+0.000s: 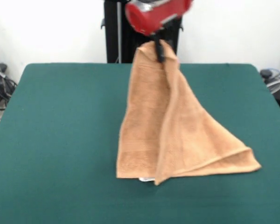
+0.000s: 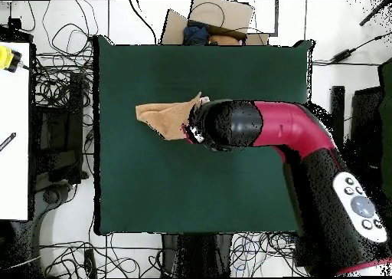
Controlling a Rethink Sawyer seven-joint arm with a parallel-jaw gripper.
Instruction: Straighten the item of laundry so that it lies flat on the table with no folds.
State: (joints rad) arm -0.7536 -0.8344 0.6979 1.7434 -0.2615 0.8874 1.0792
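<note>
The orange-tan towel (image 1: 172,126) hangs from my gripper (image 1: 159,50), which is shut on its top corner well above the green table (image 1: 60,140). The towel drapes down in a folded triangle. Its lower edge rests on the table near the front, with one corner pointing right (image 1: 252,163) and a small white tag (image 1: 146,179) showing under the bottom edge. In the overhead view the red arm (image 2: 283,130) covers most of the towel (image 2: 164,115); only its left part shows, and the gripper's fingers are hidden there.
The black pedestal (image 1: 116,32) stands behind the table's far edge. Cables and boxes (image 2: 53,123) lie on the floor around the table. A cardboard box (image 2: 218,23) sits beyond one table edge.
</note>
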